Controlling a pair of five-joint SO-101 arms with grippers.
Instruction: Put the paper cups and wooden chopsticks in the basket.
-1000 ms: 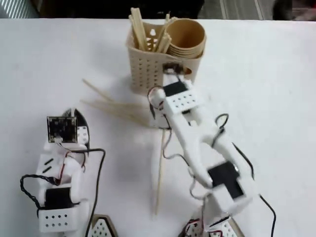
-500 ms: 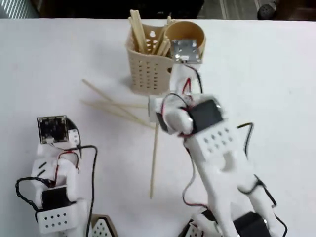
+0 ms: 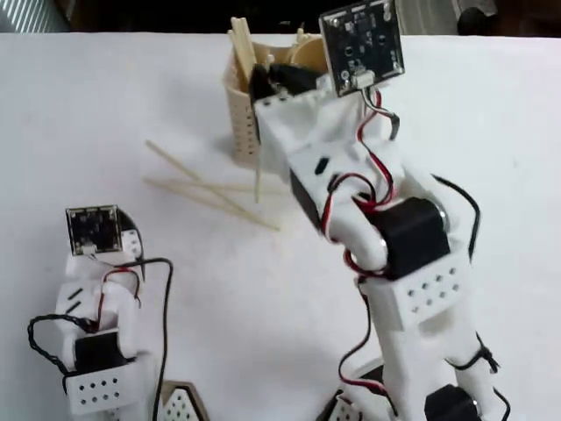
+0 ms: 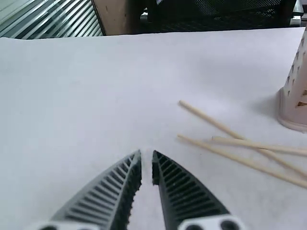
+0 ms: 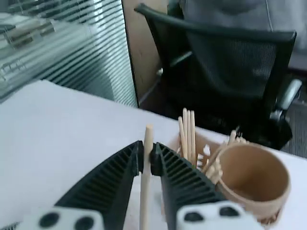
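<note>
My right gripper [image 5: 146, 154] is shut on a wooden chopstick [image 5: 145, 191], held upright just in front of the beige perforated basket [image 3: 243, 118]. In the high view this chopstick [image 3: 258, 180] hangs down the basket's near side, its lower end above the table. The basket holds stacked paper cups [image 5: 254, 177] and several chopsticks [image 5: 188, 134]. Three loose chopsticks [image 3: 206, 191] lie crossed on the table left of the basket, and in the left wrist view these chopsticks [image 4: 240, 146] lie ahead of my left gripper [image 4: 147, 160], which is slightly open and holds nothing, low over the table.
The white table [image 3: 491, 132] runs wide to the right and left of the basket. A black office chair [image 5: 225, 62] and window blinds [image 5: 57, 43] stand beyond the far edge. The left arm [image 3: 96, 298] sits near the front left edge.
The right arm has lifted the chopstick off the table and swung it up and forward to the basket. The left arm drew back slightly, then stayed still.
</note>
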